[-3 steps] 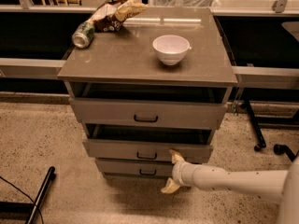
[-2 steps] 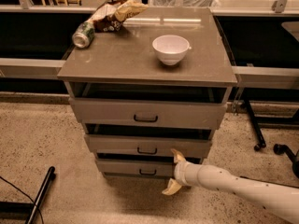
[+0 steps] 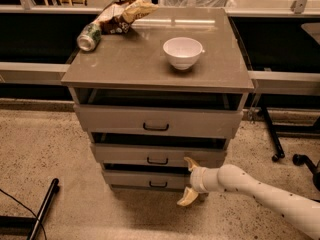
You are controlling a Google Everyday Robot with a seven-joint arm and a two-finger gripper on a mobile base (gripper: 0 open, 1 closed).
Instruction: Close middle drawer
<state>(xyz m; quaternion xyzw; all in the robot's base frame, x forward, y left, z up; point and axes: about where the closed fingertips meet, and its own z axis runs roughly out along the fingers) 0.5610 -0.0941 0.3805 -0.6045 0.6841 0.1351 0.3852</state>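
Down at the right front of the drawer stack, the tool (image 3: 189,180) hangs with its two cream-coloured fingers spread wide and nothing between them. The upper fingertip sits right at the lower right part of the middle drawer (image 3: 125,154), touching or just shy of it, hard to say. The lower one points at the floor (image 3: 150,219) in front of the bottom drawer (image 3: 130,179). The middle drawer is pulled out a bit, with a dark gap above its front panel. It sits between the taller top drawer (image 3: 200,124) and the bottom one, which both stand out a little too. Best bet for the push, imo: the tool is well off to the right of the small dark bar handle (image 3: 157,160), so a shove from there could rack the drawer sideways. Sliding in toward the handle and pressing square and straight back, slowly, looks safer. No grasp needed. The panel is a smooth, flat grey-beige face, so a fingertip coming in at an angle might skate across it. Mind the jolt as well: the table (image 3: 135,69) on top is a slick flat slab carrying a round white bowl (image 3: 183,51), a can (image 3: 89,36) lying on its side and a crinkly snack bag (image 3: 122,14), and that can looks free to roll.
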